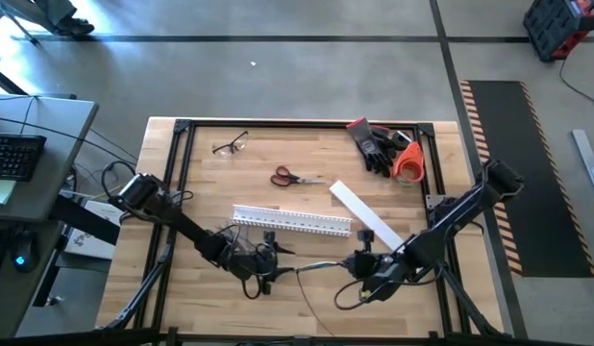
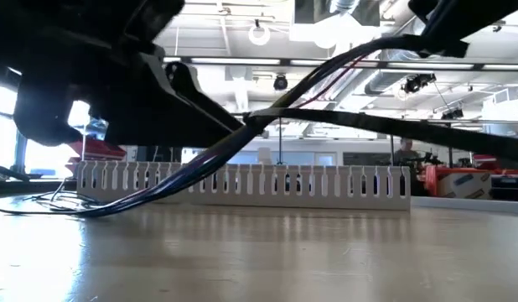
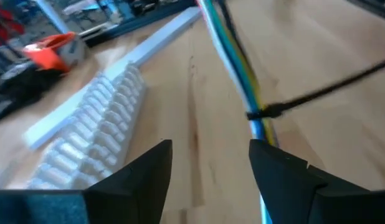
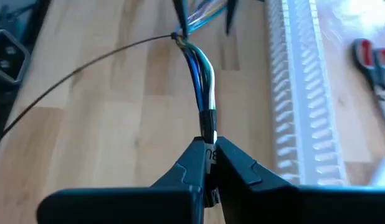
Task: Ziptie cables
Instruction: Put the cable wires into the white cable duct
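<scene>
The right gripper (image 4: 208,152) is clamped on one end of the cables (image 4: 199,68), near the table's (image 1: 307,308) 5 o'clock edge. The ziptie (image 3: 317,93) is looped around the cables. The left gripper (image 3: 211,165), fingers apart, sits by them at 7 o'clock, near the duct (image 1: 292,221).

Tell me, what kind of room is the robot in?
Probably a workshop or robot lab. A wooden workbench stands on a bare concrete floor, a desk with a keyboard sits beside it, and pipes and lamps hang from an open ceiling.
</scene>
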`<action>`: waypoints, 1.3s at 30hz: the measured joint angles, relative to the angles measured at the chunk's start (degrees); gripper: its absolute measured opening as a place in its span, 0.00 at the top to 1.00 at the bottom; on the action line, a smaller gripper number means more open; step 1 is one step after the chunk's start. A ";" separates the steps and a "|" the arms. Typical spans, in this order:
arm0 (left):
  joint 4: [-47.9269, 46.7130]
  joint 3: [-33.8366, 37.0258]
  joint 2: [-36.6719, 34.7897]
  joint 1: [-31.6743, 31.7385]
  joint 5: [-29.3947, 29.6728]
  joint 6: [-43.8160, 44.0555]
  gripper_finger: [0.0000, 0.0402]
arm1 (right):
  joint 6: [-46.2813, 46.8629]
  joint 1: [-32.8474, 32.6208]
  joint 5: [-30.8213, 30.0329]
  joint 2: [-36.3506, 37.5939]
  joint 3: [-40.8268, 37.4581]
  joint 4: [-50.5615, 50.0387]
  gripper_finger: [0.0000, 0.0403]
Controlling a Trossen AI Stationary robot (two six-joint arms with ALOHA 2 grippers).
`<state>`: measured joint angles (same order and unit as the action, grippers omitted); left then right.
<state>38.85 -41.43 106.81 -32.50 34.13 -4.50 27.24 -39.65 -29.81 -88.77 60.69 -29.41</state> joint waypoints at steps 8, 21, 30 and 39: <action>-4.63 -0.04 -3.83 -1.31 -0.54 2.52 0.50 | 2.29 1.10 -0.35 0.02 0.47 -1.35 0.99; 6.95 -0.24 6.41 0.84 0.80 5.40 0.50 | -0.36 0.59 -3.28 5.45 0.43 4.18 0.99; 4.65 -5.38 11.03 0.19 5.99 6.09 0.54 | -3.32 -2.05 -8.32 11.87 0.43 5.25 0.99; -12.55 -5.82 8.72 -2.06 10.25 19.60 0.85 | -4.81 -7.39 -14.26 17.29 0.41 4.76 0.99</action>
<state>26.30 -47.25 115.53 -34.56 44.38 15.11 22.44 -47.04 -44.07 -71.48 61.10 -24.65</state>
